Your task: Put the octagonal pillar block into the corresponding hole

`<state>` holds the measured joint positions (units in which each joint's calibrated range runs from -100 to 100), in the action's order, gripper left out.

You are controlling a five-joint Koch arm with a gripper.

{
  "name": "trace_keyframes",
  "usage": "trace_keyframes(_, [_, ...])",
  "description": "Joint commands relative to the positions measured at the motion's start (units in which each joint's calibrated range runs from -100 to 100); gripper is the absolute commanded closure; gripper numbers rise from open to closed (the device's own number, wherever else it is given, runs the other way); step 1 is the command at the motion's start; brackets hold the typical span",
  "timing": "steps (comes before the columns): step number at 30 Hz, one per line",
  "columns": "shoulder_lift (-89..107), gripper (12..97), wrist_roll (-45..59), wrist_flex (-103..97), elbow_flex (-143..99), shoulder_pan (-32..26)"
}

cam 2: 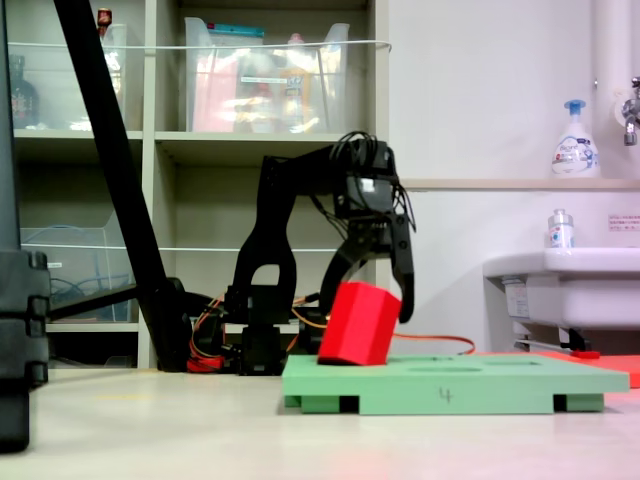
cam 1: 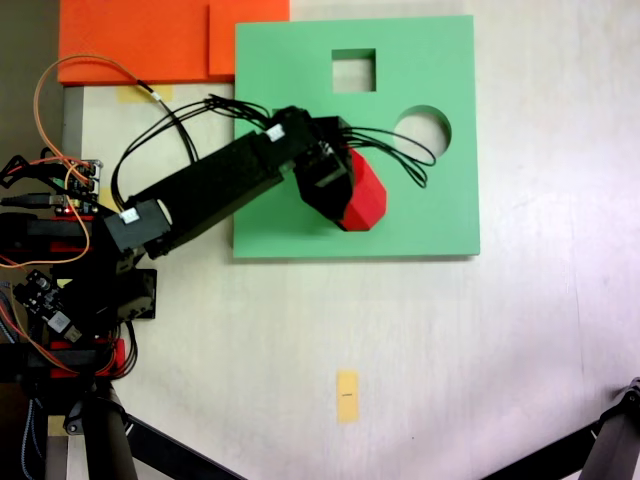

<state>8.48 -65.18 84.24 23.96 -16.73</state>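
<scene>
Green board (cam 2: pixel 455 384) marked "4", red block (cam 2: pixel 358 324) tilted

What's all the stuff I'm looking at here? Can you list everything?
Octagonal pillar block: one, red, tilted on the green board, between the gripper's fingers.
Foam board: one, green, on the table; square cutout and round cutout visible.
Foam sheets: orange, at the table's top-left in a fixed view.
Tape marker: one, yellow, on the table below the board.
Soap bottle: one, white with blue pump, on the ledge above the sink.
Sink: one, white, right.
Robot arm: one, black; gripper around the block.
</scene>
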Motion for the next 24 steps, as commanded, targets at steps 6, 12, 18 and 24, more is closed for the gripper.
trace_keyframes(6, [7.4, 67.3, 0.4, 1.1, 1.4, -0.3])
trace_keyframes(12, [8.7, 67.4, 0.4, 1.5, 1.3, -0.3])
trace_keyframes(18, [6.9, 67.4, 0.4, 1.9, 1.1, -0.2])
trace_keyframes(24, [5.5, 67.4, 0.4, 1.9, 1.1, -0.2])
